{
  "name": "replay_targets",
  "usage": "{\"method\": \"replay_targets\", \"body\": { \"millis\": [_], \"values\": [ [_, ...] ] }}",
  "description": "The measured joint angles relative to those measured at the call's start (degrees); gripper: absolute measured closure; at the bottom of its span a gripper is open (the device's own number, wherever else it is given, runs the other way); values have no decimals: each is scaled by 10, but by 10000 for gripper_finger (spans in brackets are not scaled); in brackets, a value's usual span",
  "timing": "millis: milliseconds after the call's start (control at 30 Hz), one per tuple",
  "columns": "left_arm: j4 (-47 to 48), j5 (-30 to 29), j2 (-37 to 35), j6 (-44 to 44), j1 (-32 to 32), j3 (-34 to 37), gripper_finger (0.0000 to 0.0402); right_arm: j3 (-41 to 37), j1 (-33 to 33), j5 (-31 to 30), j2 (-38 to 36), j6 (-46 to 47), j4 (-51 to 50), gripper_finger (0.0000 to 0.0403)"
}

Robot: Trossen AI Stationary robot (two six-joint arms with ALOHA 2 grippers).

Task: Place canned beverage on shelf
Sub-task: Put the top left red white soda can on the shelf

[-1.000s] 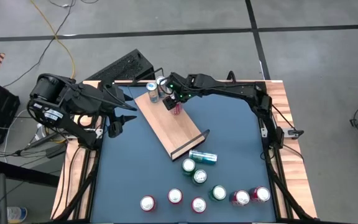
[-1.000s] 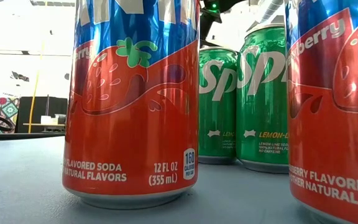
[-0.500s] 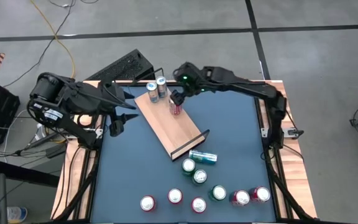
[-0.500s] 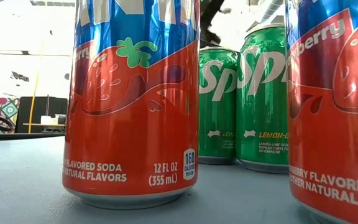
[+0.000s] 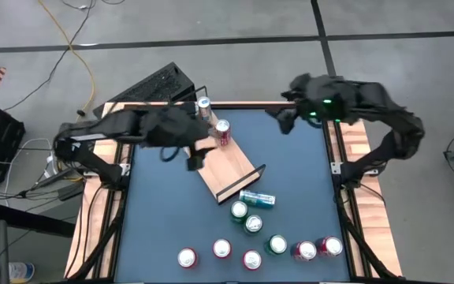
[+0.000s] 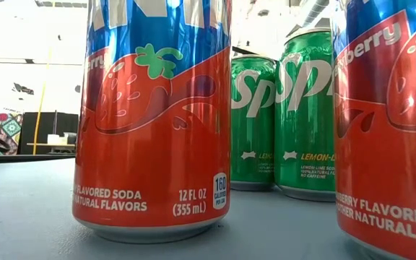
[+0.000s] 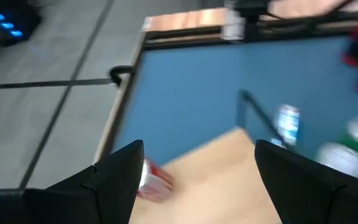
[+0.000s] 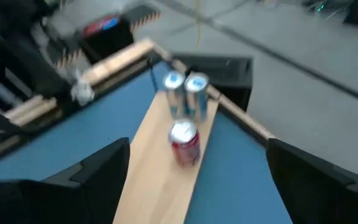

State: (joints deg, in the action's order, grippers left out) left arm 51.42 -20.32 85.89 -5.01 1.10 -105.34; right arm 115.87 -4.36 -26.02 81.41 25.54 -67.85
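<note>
**Between cans: three shelved, next pick-up pending**

At far left, reaching in over the table with the left gripper (image 5: 194, 160), poised above the near-left edge of the shelf (image 5: 231, 167). Fingers spread wide in the left wrist view, with nothing between them. Empty, then, and not touching the board as far as can be told.

Moving right, onto the shelf itself: a light-wood board lying at a slant across the blue table (image 5: 306, 181), with a black rail at each end. Three upright cans at its far end: a red can (image 5: 223, 131) nearest the middle, and behind it two silver-blue cans (image 8: 185, 93) side by side. Only one of those two clear from above; the other probably hidden under the left arm.

Just off the shelf's near rail, a blue-green can lying on its side (image 5: 257, 199). Beyond it, toward the front edge, a loose group of upright green and red cans (image 5: 254, 224), the nearest close to the board.

Further right, hanging above the table's far right corner with the right gripper (image 5: 278, 120), jaws parted and empty, away from the shelf.

Judged as the gap between one placement and the next. Calls next for bringing the left gripper to the red can already on the shelf without knocking it over.
</note>
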Motion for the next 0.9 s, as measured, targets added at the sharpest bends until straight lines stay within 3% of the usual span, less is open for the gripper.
{"method": "replay_targets", "body": {
  "millis": [133,367,633,900],
  "values": [
    [-130,10,4,-9,-61,87,109,0,36,-51,-26,15,-3,42],
    [-349,75,1,27,-133,254,109,0,75,-85,-34,36,-27,42],
    [-552,78,5,18,-153,387,109,-1,88,-87,-19,40,-44,43],
    [-598,51,5,23,-176,446,109,-1,88,-88,-7,40,-55,42]
  ]
}}
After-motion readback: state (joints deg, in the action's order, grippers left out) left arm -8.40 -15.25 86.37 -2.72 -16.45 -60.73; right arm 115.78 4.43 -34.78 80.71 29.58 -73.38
